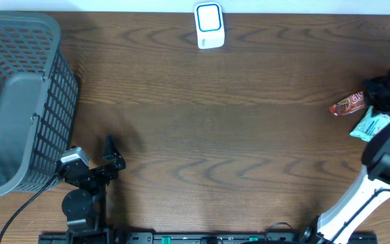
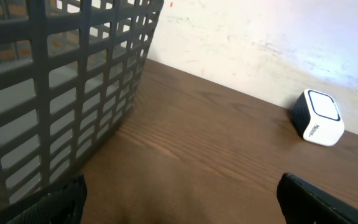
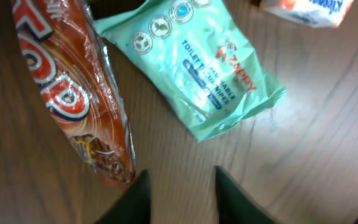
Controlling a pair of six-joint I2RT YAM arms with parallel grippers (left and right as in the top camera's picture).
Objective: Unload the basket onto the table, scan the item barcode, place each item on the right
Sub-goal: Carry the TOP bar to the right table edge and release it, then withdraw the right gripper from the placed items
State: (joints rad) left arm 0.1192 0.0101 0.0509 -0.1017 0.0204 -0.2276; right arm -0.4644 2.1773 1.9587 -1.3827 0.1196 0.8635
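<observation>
We judge the scan not yet begun: the red snack packet [image 3: 73, 93] and green wipes packet [image 3: 191, 62] lie far from the scanner [image 1: 209, 26], our right gripper [image 3: 180, 180] slightly parted and empty above them, the left gripper [image 2: 179, 205] spread wide, empty.

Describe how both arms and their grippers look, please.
The left arm is black, with round joints, a silver camera block at the wrist and a black cable trailing off. The left gripper has black fingers. The right arm has a white link between black joints; the right gripper has dark tapered fingers.
</observation>
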